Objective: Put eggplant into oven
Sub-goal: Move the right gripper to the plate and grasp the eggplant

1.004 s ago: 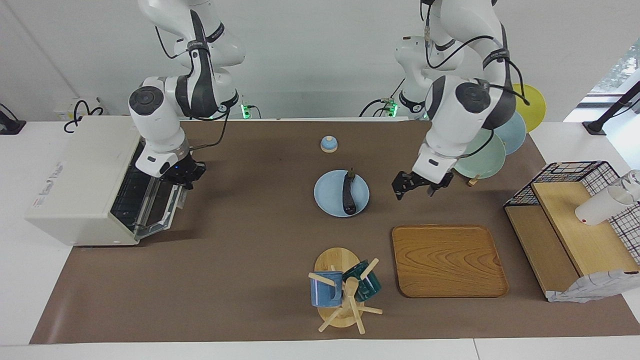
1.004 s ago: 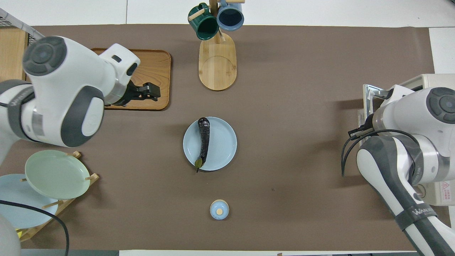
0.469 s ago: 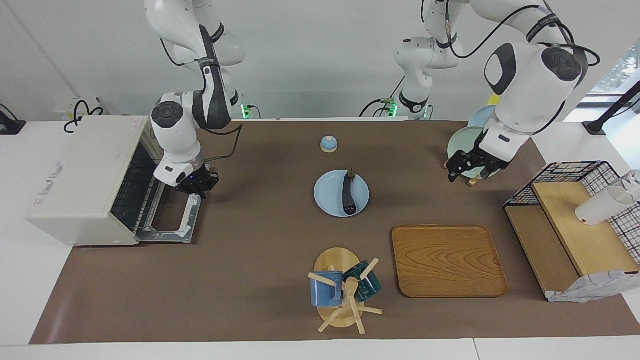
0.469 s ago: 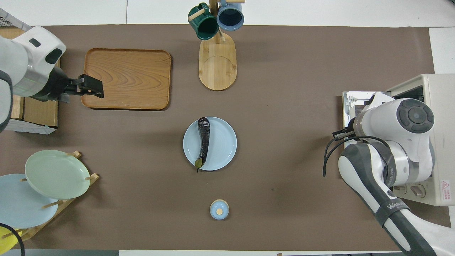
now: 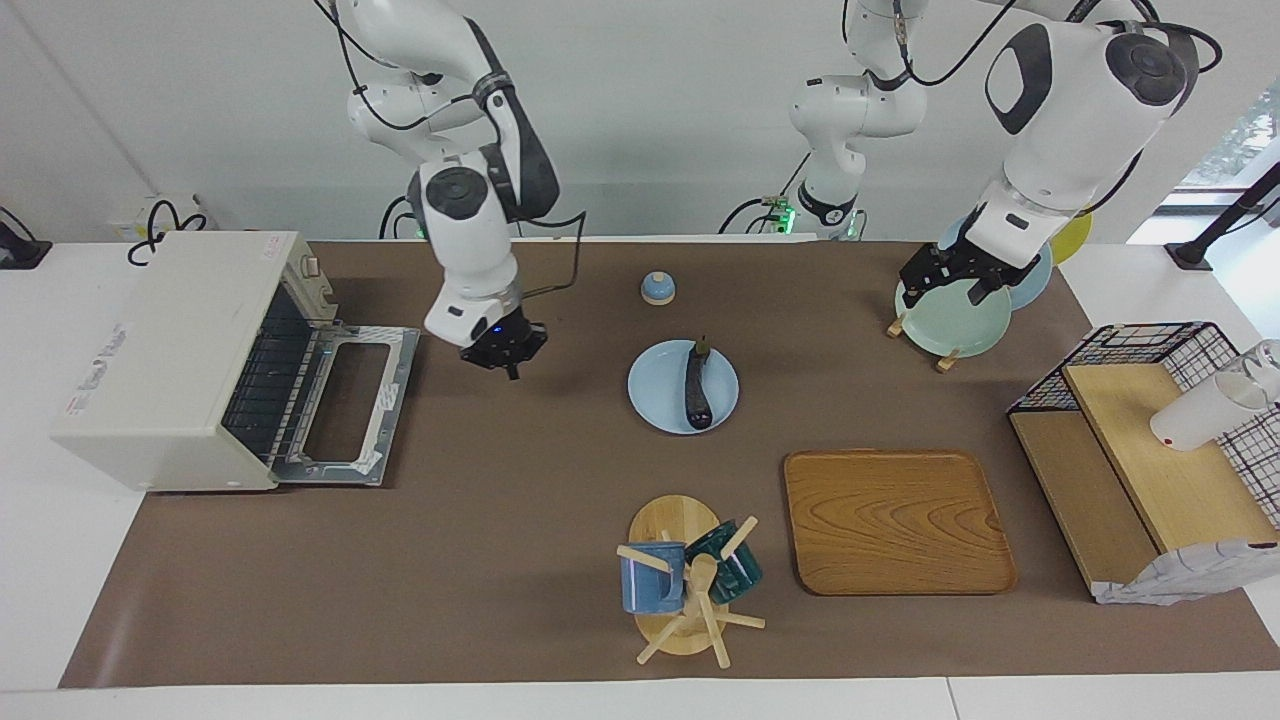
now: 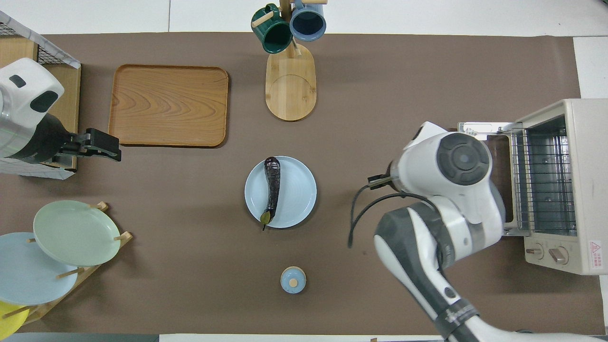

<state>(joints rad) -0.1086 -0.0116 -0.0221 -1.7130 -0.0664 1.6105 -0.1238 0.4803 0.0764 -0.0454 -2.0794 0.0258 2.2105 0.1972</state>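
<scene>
The dark, slim eggplant (image 5: pixel 697 385) (image 6: pixel 272 189) lies on a light-blue plate (image 5: pixel 655 400) (image 6: pixel 298 190) in the middle of the brown mat. The cream oven (image 5: pixel 160 340) (image 6: pixel 570 142) stands at the right arm's end of the table, with its glass door (image 5: pixel 350 400) folded down flat and the wire rack inside showing. My right gripper (image 5: pixel 510 365) is shut and empty, over the mat between the oven door and the plate; the overhead view hides it under its own wrist. My left gripper (image 5: pixel 945 288) (image 6: pixel 110 146) hangs open and empty over the mat between the plate rack and the wooden tray.
A small blue lidded pot (image 5: pixel 657 288) sits nearer the robots than the plate. A mug tree (image 5: pixel 685 590) and a wooden tray (image 5: pixel 895 520) lie farther out. A rack of plates (image 5: pixel 955 325) and a wire-mesh wooden rack (image 5: pixel 1130 470) stand at the left arm's end.
The oven door has swung down fully open. My right gripper has left the door and moved toward the plate. My left arm has drawn back toward the plate rack.
</scene>
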